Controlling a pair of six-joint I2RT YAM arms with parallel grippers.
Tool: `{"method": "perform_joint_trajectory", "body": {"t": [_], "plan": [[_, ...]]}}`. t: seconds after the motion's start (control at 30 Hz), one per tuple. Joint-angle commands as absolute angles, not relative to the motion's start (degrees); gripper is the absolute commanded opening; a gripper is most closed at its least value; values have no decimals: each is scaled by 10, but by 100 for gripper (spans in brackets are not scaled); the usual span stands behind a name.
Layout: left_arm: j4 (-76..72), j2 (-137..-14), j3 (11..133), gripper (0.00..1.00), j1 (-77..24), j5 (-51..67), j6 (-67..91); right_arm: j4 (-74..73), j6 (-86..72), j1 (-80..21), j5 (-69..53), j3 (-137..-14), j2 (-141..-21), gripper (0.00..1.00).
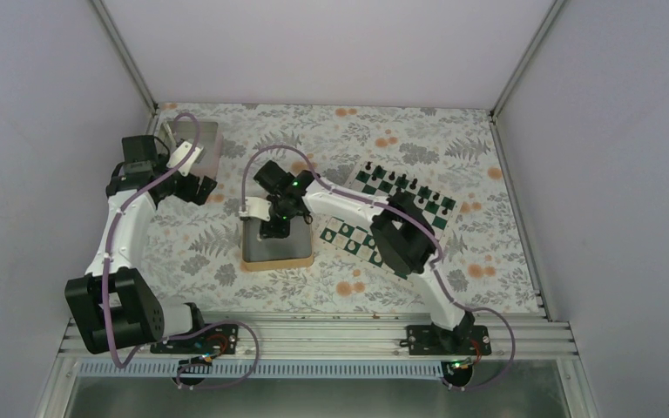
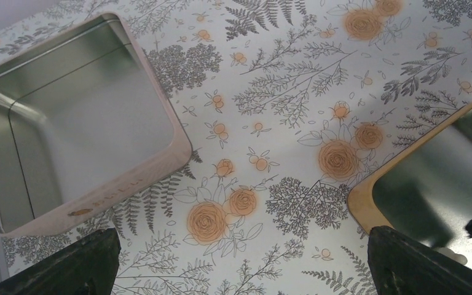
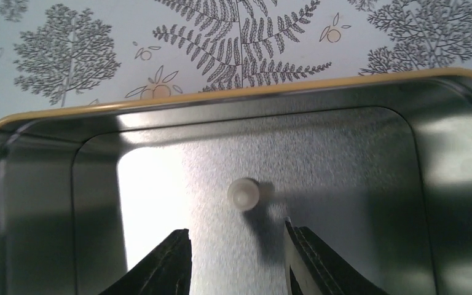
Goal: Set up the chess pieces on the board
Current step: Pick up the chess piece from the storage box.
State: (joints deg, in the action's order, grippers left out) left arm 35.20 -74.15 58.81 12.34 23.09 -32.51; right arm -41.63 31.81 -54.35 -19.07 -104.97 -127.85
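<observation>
The right tool (image 3: 235,230), released, hangs in the gold-rimmed tin (image 3: 344,83) near a white chess piece (image 3: 243,194); the left tool (image 2: 239,233) gapes wide.

Board (image 1: 349,233) partly behind right arm (image 1: 403,244)

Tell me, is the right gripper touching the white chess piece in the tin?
Apart. The right wrist view shows the white chess piece on the tin floor beyond the right gripper, bare metal separating it from both fingers.
</observation>
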Motion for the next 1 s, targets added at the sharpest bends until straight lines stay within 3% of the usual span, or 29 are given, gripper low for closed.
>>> {"method": "perform_joint_trajectory", "body": {"t": [0.0, 0.5, 0.57, 0.7, 0.97], "plan": [[338, -727, 590, 100, 121, 249, -327, -401, 298, -548, -209, -1087, -1310, 41], [340, -725, 589, 100, 121, 259, -329, -429, 301, -549, -218, -1141, -1372, 41], [340, -725, 589, 100, 121, 259, -330, -427, 301, -549, -216, -1139, -1372, 36], [341, -725, 589, 100, 121, 260, -330, -429, 298, -550, -210, -1137, -1368, 13], [342, -726, 591, 100, 121, 261, -330, -410, 300, -542, -183, -1041, -1245, 9]]}}
